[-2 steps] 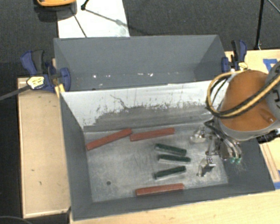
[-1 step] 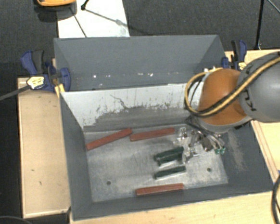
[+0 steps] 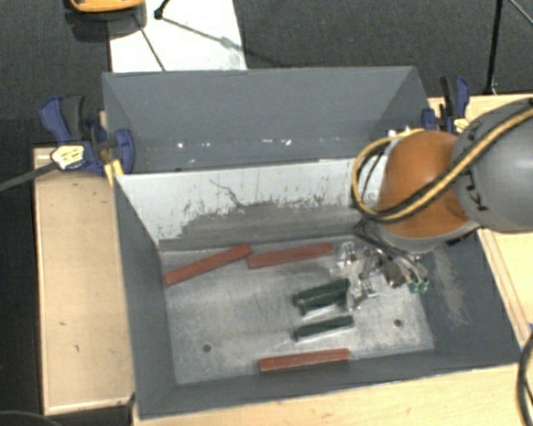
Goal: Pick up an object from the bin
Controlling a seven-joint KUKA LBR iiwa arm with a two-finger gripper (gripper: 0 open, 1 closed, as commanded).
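My gripper (image 3: 362, 283) hangs low over the right middle of the bin floor, under the orange cover. Just left of it lies a dark green, stubby bar (image 3: 320, 296), its right end touching or nearly touching the fingertips. A second dark bar (image 3: 322, 327) lies a little nearer the front, below the gripper. A reddish-brown stick (image 3: 289, 255) lies at the back, left of the gripper.
Another reddish-brown stick (image 3: 207, 264) lies slanted at the back left, and a third (image 3: 304, 362) lies along the front edge of the floor. The arm comes in from the right over the bin's right wall.
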